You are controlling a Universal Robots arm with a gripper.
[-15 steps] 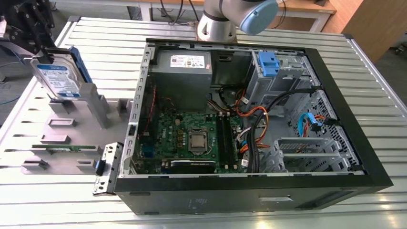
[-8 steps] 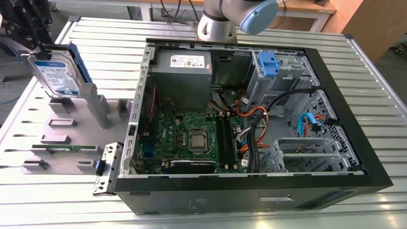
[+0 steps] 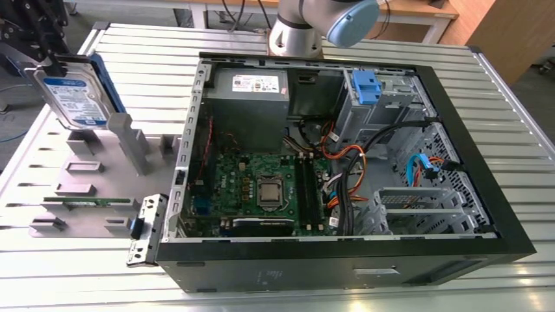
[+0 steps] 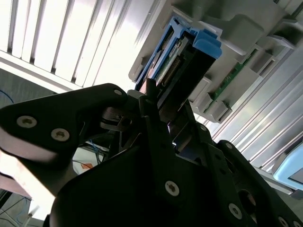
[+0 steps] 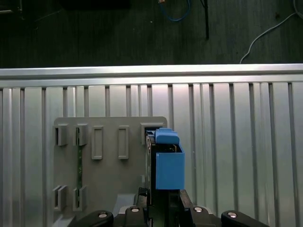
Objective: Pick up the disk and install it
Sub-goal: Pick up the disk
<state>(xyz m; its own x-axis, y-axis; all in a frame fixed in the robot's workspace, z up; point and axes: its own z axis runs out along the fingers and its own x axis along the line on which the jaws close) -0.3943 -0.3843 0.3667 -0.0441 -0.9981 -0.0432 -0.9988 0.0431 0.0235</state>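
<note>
The open computer case lies on its side on the slatted metal table and takes the middle of the exterior view. Inside it are a gray power supply box, a green motherboard, a bundle of cables and a blue bracket at the far corner. The case's gray metal wall rises between this inside and the part of the table at the exterior view's left.

There a gray holder plate lies flat on the table, with several upright posts and slots. A thin green circuit strip stands in one slot near the plate's front edge, well apart from the disk.

The disk stands on its edge over the far end of the plate, a little tilted, with its white-and-blue label facing the exterior camera and a blue rail along its side. Whether its lower edge sits in a slot I cannot tell.

The gripper is at the disk's upper end. In the second wrist view its black fingers are pressed on the two flat faces of the disk, one on each side. The arm comes from behind the case.
</note>
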